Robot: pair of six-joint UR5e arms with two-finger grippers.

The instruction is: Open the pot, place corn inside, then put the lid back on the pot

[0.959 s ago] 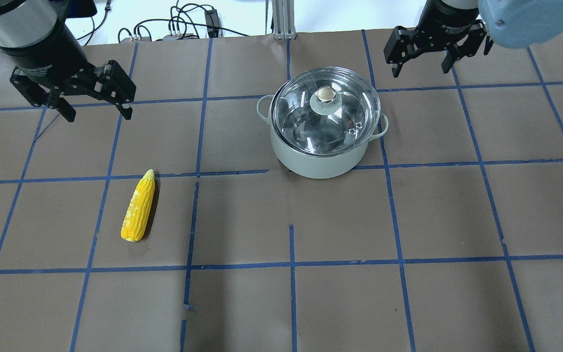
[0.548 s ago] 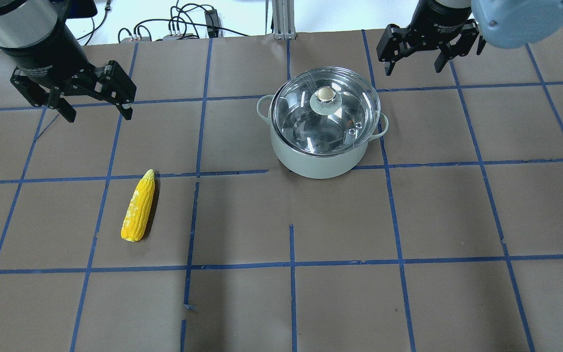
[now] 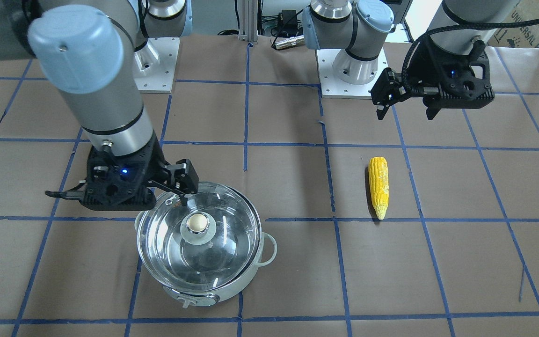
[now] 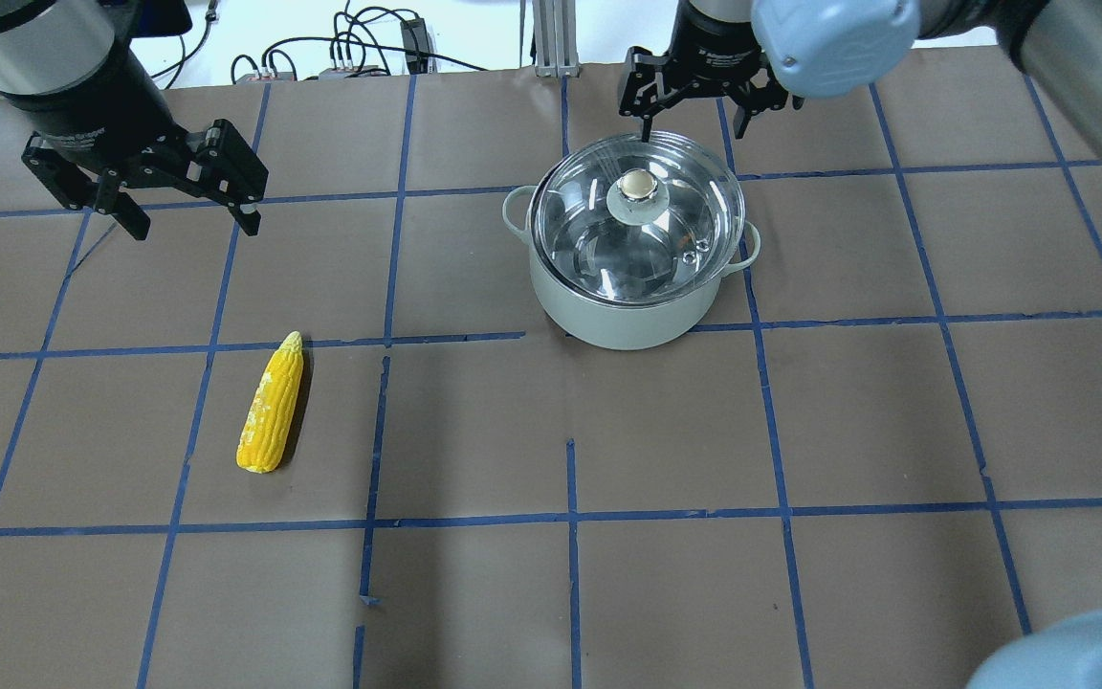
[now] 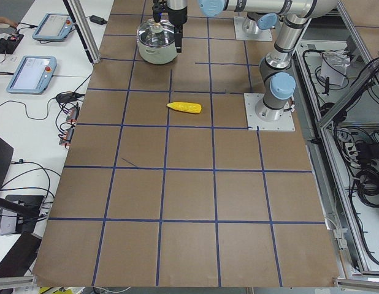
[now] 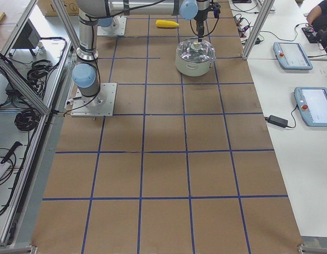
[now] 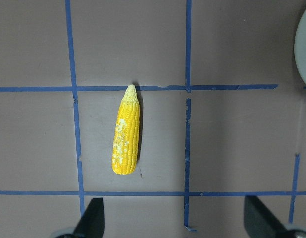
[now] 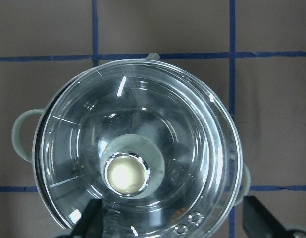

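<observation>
A round pot with a pale mint-white body and shiny steel lining (image 4: 608, 323) stands on the brown paper-covered table marked with a blue tape grid (image 4: 857, 402). It sits slightly to the robot's right of the table's middle. The large round clear glass lid (image 4: 675, 206) sits closed on the pot's rim, its small beige knob (image 4: 640, 184) upright at the centre. The right gripper (image 4: 693, 132) hangs in the air above the lid, clear of it, with its two fingers spread wide. In the right wrist view the knob lies between the two dark fingertips (image 8: 91, 219), nearer this one. The tapered yellow corn cob (image 4: 271, 404) lies flat on the table on the robot's left. It is well apart from the pot, with its pointed end turned away from the robot. The left gripper (image 4: 192, 228) is raised over the left part of the table, its fingers apart and empty. The corn shows untouched ahead of it in the left wrist view.
</observation>
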